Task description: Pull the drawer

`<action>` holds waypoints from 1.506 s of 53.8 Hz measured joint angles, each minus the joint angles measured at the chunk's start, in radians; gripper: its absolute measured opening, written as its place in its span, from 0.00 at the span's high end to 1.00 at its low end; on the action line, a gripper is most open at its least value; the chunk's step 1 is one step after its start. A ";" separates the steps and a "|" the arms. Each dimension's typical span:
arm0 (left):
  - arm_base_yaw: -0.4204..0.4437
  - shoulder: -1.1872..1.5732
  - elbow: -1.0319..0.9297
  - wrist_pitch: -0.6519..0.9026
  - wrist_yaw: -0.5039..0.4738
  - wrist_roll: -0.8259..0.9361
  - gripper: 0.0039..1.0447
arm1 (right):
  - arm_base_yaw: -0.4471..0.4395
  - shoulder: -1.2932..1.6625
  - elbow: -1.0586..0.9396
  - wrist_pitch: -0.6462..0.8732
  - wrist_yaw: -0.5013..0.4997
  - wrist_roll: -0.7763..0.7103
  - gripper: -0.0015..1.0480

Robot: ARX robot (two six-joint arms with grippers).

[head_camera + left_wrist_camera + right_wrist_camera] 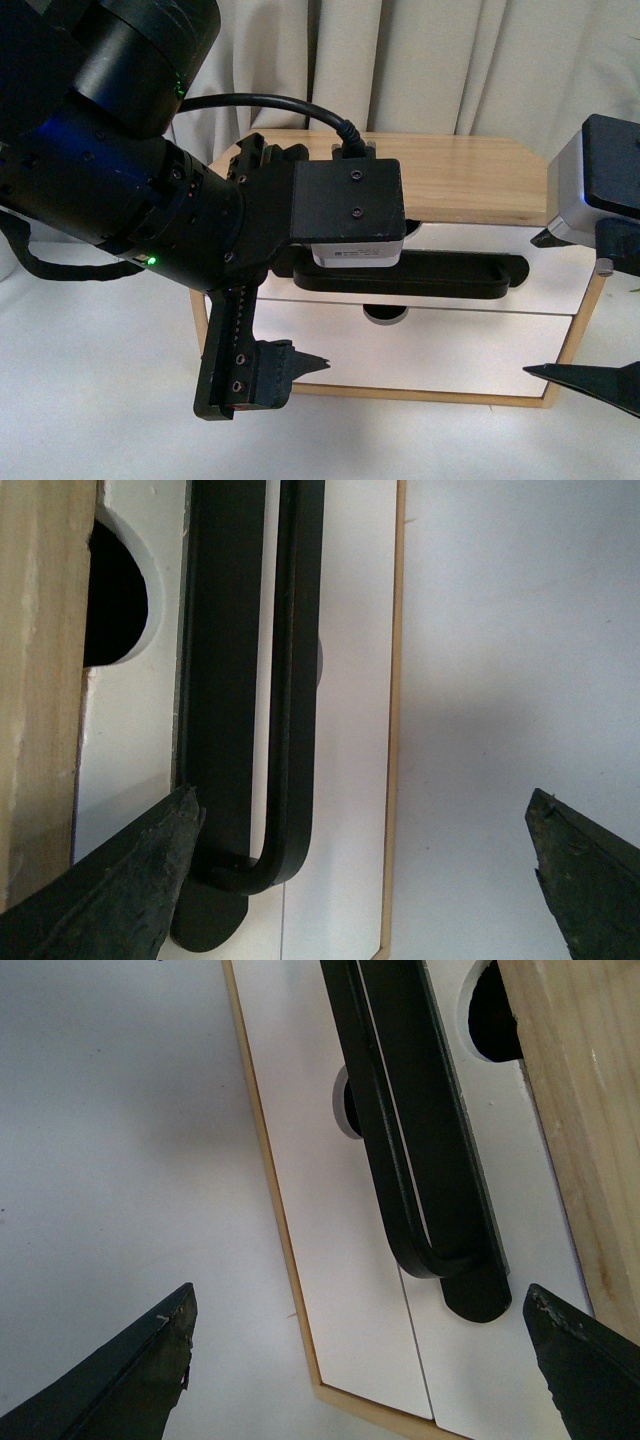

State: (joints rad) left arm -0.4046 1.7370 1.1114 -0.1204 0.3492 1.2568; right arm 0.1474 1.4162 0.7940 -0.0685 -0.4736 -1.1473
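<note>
The drawer (555, 285) is the upper white front of a small wooden cabinet, carrying a long black bar handle (450, 275). It looks flush with the front below. In the left wrist view the handle (295, 680) runs beside the notch (110, 600). My left gripper (362, 805) is open, with one fingertip (185, 815) close by the handle's left end and the other off the cabinet. It hangs in front of the cabinet's left part (318, 315). My right gripper (537, 305) is open and empty. Its fingers straddle the handle's right end (470, 1290) without touching (360, 1295).
A plain white lower drawer (450, 350) with its own small notch (385, 315) sits under the handled one. The cabinet has a light wood top (470, 175). A beige curtain (450, 60) hangs behind. White surface (100, 400) surrounds it. My left arm covers the cabinet's left side.
</note>
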 joint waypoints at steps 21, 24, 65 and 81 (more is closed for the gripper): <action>0.002 0.029 0.017 -0.055 -0.050 0.080 0.06 | 0.010 0.026 0.015 0.035 -0.016 0.044 0.09; 0.002 0.035 0.017 -0.049 -0.052 0.086 0.06 | 0.015 0.038 0.019 0.045 -0.015 0.052 0.09; 0.001 0.050 0.005 -0.016 -0.052 0.111 0.06 | 0.100 0.200 0.083 0.096 0.054 0.093 0.09; 0.001 0.050 -0.003 0.002 -0.051 0.111 0.06 | 0.109 0.249 0.084 0.143 0.065 0.109 0.09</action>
State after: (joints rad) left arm -0.4038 1.7874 1.1080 -0.1184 0.2977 1.3678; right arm 0.2562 1.6653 0.8780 0.0746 -0.4088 -1.0378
